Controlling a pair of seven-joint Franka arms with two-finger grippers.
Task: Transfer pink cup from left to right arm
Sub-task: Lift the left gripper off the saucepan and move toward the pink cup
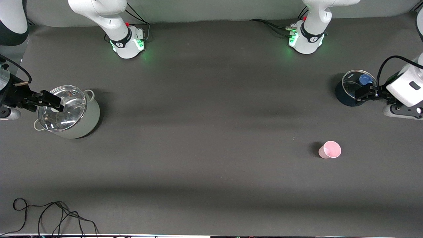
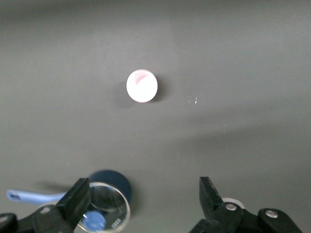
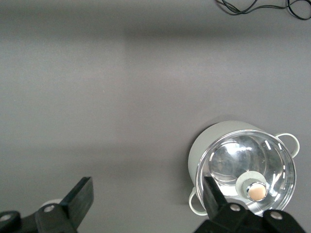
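Pink cup upright on the counter, both grippers aloft and empty.

The pink cup (image 1: 329,149) stands alone, mouth up, on the dark counter (image 1: 205,138) toward the left arm's end, nearer the front camera than the dark blue pot (image 1: 351,93); in the front view it lies at about seven o'clock from that pot, well apart from it. The left gripper (image 1: 363,92) hangs over the blue pot's glass lid (image 1: 358,83), its jaws spread wide with nothing between them; its wrist view shows the cup (image 2: 142,86) well clear of its fingers (image 2: 75,201). The right gripper (image 1: 49,100) hangs over the glass-lidded pale pot (image 1: 67,112) at the right arm's end, jaws likewise parted and empty. A loose black cable (image 1: 53,215) lies along the counter's near edge.
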